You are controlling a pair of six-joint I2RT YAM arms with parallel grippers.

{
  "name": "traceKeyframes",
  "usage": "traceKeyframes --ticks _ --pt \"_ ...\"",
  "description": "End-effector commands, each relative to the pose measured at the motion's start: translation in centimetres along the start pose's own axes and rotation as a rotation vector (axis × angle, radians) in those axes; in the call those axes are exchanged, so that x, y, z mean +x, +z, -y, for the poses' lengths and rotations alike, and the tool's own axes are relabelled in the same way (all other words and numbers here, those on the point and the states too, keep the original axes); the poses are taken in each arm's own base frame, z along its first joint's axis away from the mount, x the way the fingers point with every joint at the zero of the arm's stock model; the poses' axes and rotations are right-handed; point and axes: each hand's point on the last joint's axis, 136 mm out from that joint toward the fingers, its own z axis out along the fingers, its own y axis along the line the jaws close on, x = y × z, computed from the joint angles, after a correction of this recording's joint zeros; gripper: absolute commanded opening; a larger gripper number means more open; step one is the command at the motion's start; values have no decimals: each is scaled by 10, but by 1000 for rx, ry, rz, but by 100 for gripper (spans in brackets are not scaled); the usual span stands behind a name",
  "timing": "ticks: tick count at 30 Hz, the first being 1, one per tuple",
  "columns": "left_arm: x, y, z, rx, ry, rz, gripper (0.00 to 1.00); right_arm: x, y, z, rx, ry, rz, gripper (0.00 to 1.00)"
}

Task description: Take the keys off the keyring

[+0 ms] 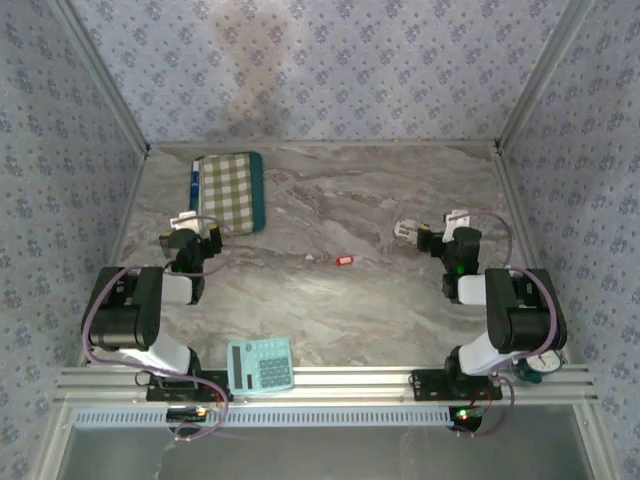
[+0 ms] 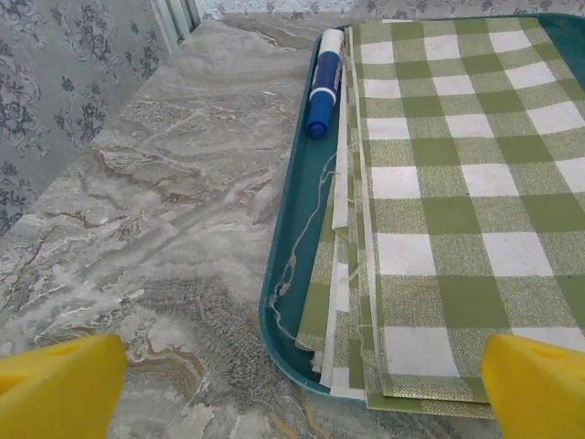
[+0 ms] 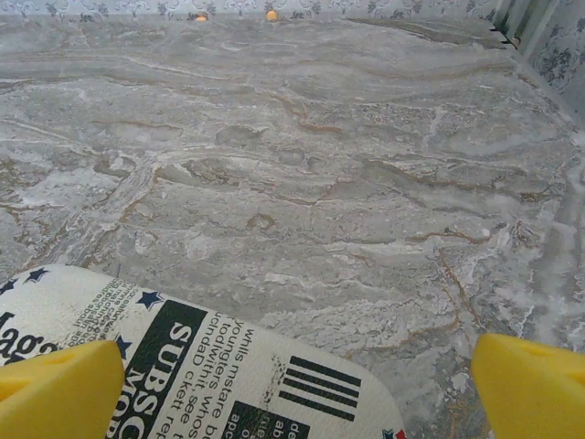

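Jaws on both arms stand spread wide on my screens, with nothing pinched in either. The keys, which I can make out only as a tiny bright red oblong piece, lie flat on the grey marble-patterned tabletop. They sit roughly midway between the two arms, well apart from both, and any metal on them is too small for me to see.

My left gripper sits at the left side, at the near left corner of a teal rectangular tray. From the left wrist camera, the left gripper frames that tray's near left corner. Its yellow fingertips are at the bottom corners of the picture. A folded green-and-white checked cloth fills most of the tray, with loose threads trailing off its left edge. A blue-and-white marker pen lies along the tray's far left rim.

My right gripper is on the right side of the table, pointing toward the far wall. Through its wrist camera, the right gripper hangs over a white printed card with black lettering and stars. That card lies flat on the marble, and I cannot tell whether a finger touches it.

A teal pocket calculator rests at the near edge, between the two arm bases and closer to the left one.
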Motion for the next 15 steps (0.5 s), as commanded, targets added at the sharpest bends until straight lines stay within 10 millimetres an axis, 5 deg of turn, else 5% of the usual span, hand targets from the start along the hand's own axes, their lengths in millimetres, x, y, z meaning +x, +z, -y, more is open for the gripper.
traceKeyframes --ticks 1,15 --pt "-13 0 2 15 -25 29 99 -7 2 0 -10 -10 10 100" --pt "-13 1 2 14 -24 30 99 -6 2 0 -14 -7 7 100"
